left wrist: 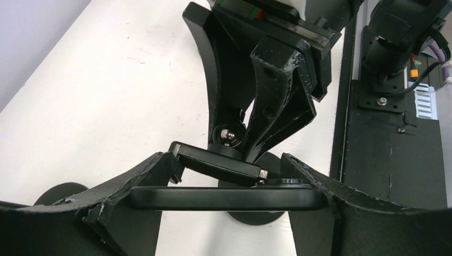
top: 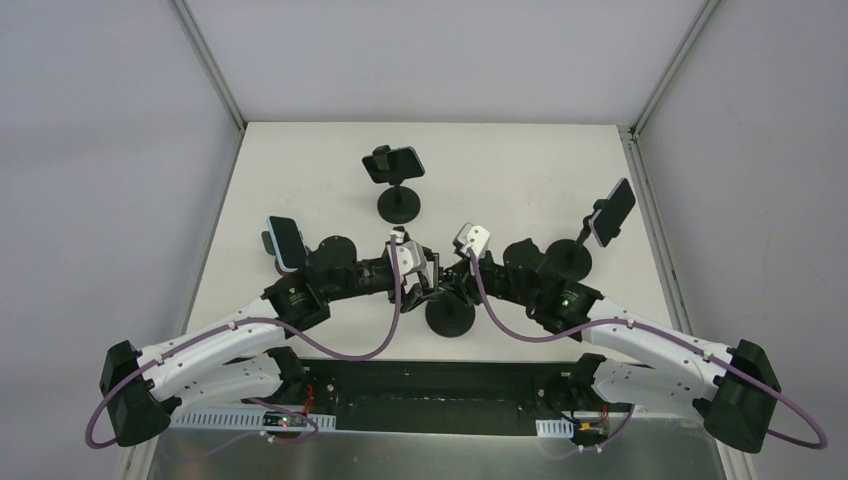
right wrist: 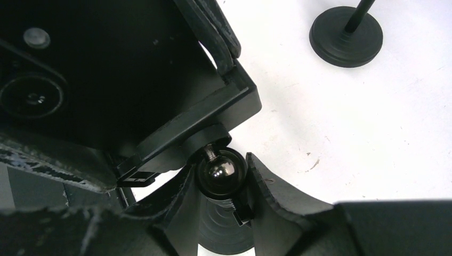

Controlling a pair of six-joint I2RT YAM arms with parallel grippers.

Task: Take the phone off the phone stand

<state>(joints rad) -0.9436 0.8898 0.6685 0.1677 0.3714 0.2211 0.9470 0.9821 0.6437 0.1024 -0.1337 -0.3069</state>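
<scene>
A black phone (left wrist: 213, 198) lies edge-on across the left wrist view, and my left gripper (left wrist: 228, 191) is shut on its two ends. Just behind it the phone stand's clamp plate (left wrist: 218, 162) tilts: its left end is apart from the phone, its right end close to the phone's camera bump. My right gripper (right wrist: 221, 181) is shut on the stand's neck at the shiny ball joint (right wrist: 219, 169). The phone's dark back (right wrist: 80, 80) fills the upper left of the right wrist view. From above, both grippers (top: 425, 275) (top: 455, 275) meet over the stand's round base (top: 450, 316).
Three more stands hold dark phones: one at the back (top: 395, 163), one on the right (top: 612, 212) with its base (top: 570, 258), one on the left (top: 285, 242). A black base plate (left wrist: 389, 154) runs along the table's near edge.
</scene>
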